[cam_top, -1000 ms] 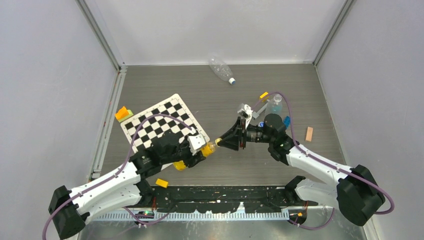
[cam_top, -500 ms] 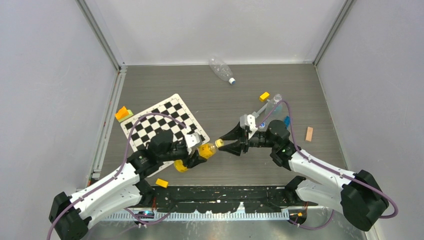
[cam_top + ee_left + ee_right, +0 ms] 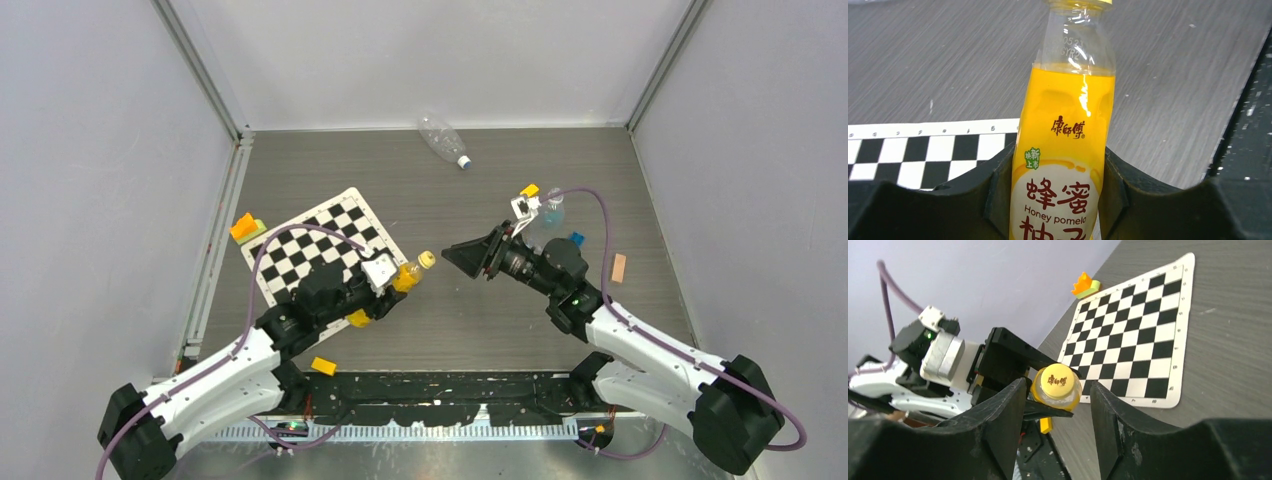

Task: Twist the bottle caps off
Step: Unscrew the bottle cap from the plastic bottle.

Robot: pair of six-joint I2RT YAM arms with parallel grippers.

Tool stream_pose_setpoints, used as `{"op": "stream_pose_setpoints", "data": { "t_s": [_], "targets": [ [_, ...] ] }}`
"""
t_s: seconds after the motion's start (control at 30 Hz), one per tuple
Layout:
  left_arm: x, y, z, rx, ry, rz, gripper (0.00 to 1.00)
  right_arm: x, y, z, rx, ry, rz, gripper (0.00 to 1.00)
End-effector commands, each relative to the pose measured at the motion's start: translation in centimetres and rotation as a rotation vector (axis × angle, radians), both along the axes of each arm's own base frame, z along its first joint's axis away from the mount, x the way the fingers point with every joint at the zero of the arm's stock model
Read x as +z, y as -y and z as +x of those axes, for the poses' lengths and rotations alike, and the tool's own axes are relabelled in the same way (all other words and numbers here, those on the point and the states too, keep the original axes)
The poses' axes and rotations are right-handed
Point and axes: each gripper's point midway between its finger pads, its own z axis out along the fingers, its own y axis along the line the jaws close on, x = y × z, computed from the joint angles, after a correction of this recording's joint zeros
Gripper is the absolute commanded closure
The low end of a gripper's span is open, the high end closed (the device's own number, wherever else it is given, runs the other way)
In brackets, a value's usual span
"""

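Cap-twisting is the step in hand, I'd judge. The left gripper (image 3: 1058, 165) is clamping the yellow-orange bottle (image 3: 1070, 107) round its body, holding it out near the checkerboard mat (image 3: 320, 240). Its yellow cap (image 3: 1057, 381) is sitting on the neck, pointing at the right gripper (image 3: 452, 251), which is gaping apart from it. Next, that gripper is going to need lining up, closing round the cap, then turning.

Clamped in the left tool (image 3: 1055, 197), the yellow-orange bottle (image 3: 1064, 125), labelled "Honey pomelo", is held at a tilt with its yellow cap (image 3: 1058, 381) on. A clear crinkled bottle (image 3: 441, 137) lies by the surface's far edge, its pale cap (image 3: 463, 162) attached. Another clear bottle (image 3: 548, 215) sits right of centre.
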Motion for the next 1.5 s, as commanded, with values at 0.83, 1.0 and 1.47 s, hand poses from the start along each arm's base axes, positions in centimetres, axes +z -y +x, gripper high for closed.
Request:
{"op": "stream_pose_setpoints", "data": {
  "t_s": [0.83, 1.0, 1.47],
  "targets": [
    [1.8, 0.9, 0.4, 0.034, 0.173, 0.028, 1.0, -0.3, -3.0, -1.9, 0.221, -0.242, -0.056, 0.52],
    [1.9, 1.1, 0.1, 0.016, 0.173, 0.024, 1.0, -0.6, -3.0, -1.3, 0.202, -0.244, -0.059, 0.54],
    [1.8, 3.0, -2.6, -0.142, 0.094, -0.008, 1.0, -3.2, -2.6, -2.2, 0.265, -0.046, -0.181, 0.99]
  ]
}}
